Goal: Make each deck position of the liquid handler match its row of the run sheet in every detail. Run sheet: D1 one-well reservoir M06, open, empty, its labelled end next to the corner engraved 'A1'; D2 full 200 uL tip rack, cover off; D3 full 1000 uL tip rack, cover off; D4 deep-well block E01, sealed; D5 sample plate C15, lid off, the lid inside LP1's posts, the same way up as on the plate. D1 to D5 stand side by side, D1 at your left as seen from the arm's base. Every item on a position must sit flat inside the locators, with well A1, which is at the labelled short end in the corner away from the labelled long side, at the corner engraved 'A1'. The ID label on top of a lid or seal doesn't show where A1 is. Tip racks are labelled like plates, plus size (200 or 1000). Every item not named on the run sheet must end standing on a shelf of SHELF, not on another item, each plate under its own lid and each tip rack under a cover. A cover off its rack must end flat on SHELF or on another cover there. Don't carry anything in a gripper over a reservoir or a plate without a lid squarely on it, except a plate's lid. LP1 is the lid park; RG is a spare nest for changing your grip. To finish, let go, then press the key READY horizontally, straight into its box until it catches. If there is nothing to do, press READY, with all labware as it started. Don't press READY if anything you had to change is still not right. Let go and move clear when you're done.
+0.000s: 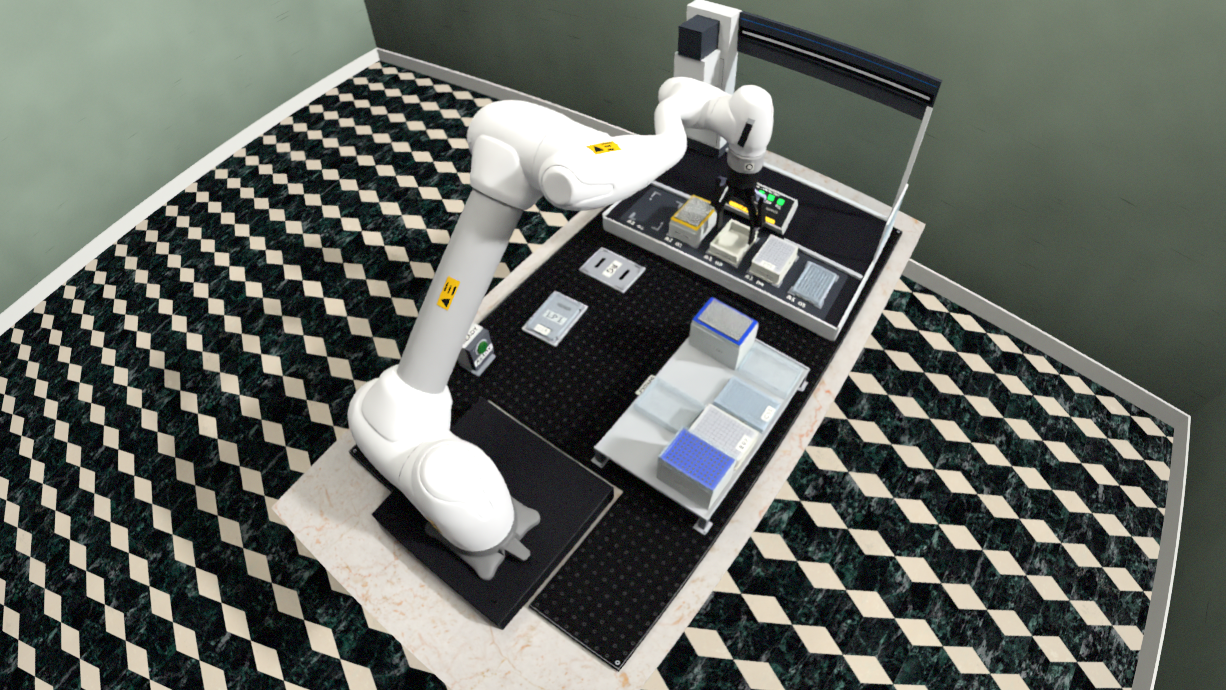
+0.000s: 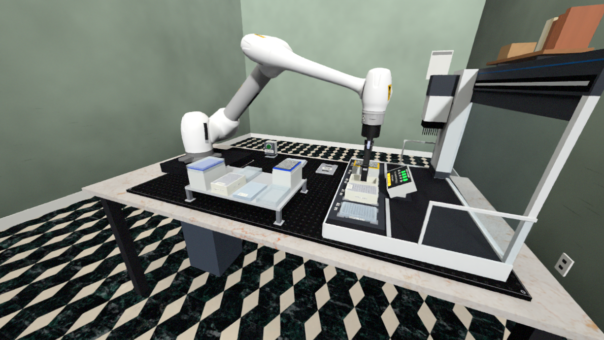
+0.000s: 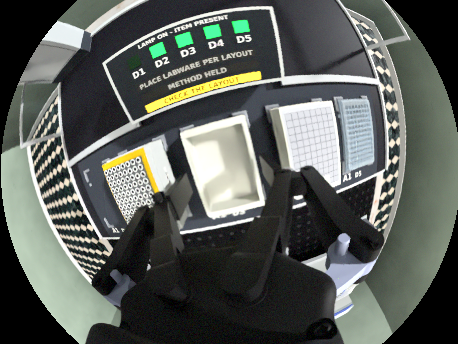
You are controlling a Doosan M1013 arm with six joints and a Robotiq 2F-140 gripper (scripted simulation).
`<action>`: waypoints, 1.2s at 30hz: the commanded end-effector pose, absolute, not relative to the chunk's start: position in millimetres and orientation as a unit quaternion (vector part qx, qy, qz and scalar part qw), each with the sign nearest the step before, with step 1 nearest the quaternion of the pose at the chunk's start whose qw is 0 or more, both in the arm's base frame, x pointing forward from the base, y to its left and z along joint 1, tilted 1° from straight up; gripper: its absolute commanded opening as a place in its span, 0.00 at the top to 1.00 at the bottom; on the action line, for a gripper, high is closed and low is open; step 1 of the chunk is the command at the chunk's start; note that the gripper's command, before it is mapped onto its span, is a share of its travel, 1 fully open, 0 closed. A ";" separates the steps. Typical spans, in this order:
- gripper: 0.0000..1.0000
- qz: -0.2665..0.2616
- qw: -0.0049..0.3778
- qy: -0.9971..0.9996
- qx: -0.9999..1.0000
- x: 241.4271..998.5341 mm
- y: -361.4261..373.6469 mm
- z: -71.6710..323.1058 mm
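Note:
An open, empty white one-well reservoir (image 1: 731, 241) (image 3: 223, 170) sits in the middle deck position. My gripper (image 1: 742, 218) (image 2: 363, 167) (image 3: 224, 173) is open, holds nothing, and hangs low over the reservoir; in the wrist view its fingers stand on either side of it. To the left is a yellow-rimmed tip rack (image 1: 693, 216) (image 3: 128, 181) with its cover off, then an empty deck position (image 1: 647, 210). To the right are a white deep-well block (image 1: 774, 257) (image 2: 361, 192) (image 3: 309, 132) and a clear plate (image 1: 813, 281) (image 2: 359, 211) (image 3: 354, 130).
SHELF (image 1: 677, 411) holds a blue-rimmed tip rack (image 1: 724, 330), a blue-covered rack (image 1: 696, 458), a white plate (image 1: 722, 428) and flat clear items. LP1 (image 1: 555, 318), RG (image 1: 611, 269) and the READY key (image 1: 477, 349) stand left of it. The status panel (image 1: 776, 205) and pipetting gantry (image 2: 435, 114) stand behind the deck.

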State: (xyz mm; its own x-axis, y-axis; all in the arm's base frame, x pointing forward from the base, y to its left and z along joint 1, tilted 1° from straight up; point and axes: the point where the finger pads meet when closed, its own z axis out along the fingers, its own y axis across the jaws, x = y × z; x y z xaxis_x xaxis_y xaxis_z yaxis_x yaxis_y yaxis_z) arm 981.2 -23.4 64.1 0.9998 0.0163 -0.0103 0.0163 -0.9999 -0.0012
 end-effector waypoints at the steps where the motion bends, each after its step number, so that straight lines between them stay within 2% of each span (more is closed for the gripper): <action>1: 0.34 0.004 0.001 -0.008 -1.000 981.7 -23.3 64.2; 25: 0.34 0.004 0.001 -0.008 -1.000 981.4 -23.3 28.0; 36: 0.34 0.004 0.001 -0.008 -1.000 981.4 -23.3 28.0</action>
State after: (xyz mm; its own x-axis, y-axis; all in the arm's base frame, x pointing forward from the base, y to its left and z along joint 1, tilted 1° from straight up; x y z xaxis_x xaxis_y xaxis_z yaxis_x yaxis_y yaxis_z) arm 980.9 -23.4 26.3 0.9998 0.0164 -0.0101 0.0164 -0.9999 -0.0012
